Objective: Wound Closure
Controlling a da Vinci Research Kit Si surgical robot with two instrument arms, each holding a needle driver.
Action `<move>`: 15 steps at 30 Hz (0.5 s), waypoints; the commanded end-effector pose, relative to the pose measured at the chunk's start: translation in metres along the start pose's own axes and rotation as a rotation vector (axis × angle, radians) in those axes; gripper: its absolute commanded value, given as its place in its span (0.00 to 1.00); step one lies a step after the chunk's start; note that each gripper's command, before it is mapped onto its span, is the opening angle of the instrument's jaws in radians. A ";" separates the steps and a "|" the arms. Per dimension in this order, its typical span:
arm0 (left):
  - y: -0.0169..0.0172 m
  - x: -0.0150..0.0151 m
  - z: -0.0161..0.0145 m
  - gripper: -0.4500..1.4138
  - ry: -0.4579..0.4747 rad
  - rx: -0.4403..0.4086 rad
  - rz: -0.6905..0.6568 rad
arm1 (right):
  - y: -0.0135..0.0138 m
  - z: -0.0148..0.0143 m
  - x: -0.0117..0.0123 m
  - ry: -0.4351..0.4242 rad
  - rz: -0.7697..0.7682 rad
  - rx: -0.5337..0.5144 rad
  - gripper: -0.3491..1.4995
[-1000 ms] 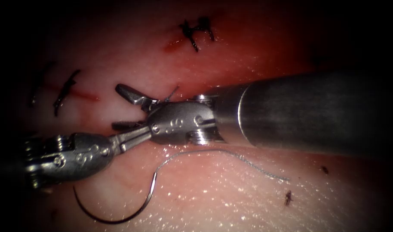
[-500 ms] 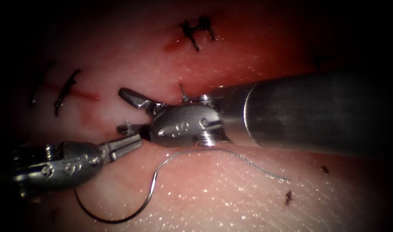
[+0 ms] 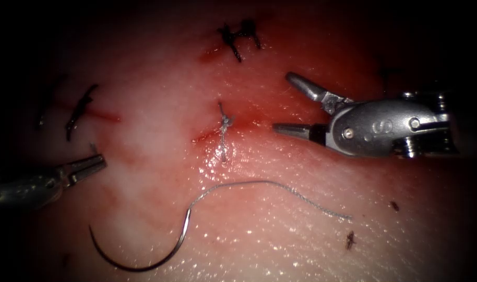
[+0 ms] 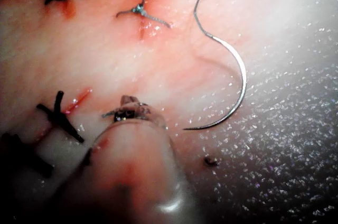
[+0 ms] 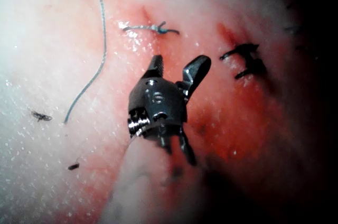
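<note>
On the tissue, needle loose below shut left tool, right tool spread, empty.

Tissue carries everything: curved needle lies flat and free at 7 o'clock, not in the tissue, its thread trailing toward 4 o'clock; tied knot on the cut at centre; dark stitches at 12 and 9 o'clock; red fluid around the cut

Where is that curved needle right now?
In the endoscope view the needle lies loose on the tissue, held by neither tool, below the knot and near the left tool.
</note>
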 end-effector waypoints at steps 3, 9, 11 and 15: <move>0.0007 -0.0015 0.0017 0.17 -0.039 -0.025 -0.035 | 0.0006 -0.0004 -0.0014 -0.024 0.005 -0.024 0.99; 0.0005 -0.0036 0.0024 0.68 -0.087 -0.047 -0.076 | 0.0013 -0.0008 -0.0025 -0.090 0.023 -0.069 0.99; 0.0007 -0.0046 0.0016 0.75 -0.116 -0.065 -0.089 | 0.0013 -0.0008 -0.0025 -0.104 0.025 -0.080 0.99; 0.0005 -0.0059 -0.0004 0.75 -0.156 -0.097 -0.099 | 0.0012 -0.0008 -0.0024 -0.108 0.023 -0.082 0.99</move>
